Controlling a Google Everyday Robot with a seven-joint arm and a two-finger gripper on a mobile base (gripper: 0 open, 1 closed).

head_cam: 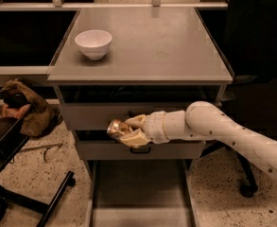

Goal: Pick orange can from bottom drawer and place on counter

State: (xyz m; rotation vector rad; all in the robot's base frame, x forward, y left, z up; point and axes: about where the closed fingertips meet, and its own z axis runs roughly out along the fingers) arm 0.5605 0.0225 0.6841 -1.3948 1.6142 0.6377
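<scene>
My gripper is shut on the orange can, a small shiny golden can held on its side. It hangs in the air in front of the two closed grey drawers, above the open bottom drawer. The bottom drawer's grey floor is bare where it shows. The white arm reaches in from the right. The counter lies above and behind the can, with a white bowl at its left.
A black chair base stands on the speckled floor at the left. A brown bundle lies by the cabinet's left side. A dark chair is at the right behind the arm.
</scene>
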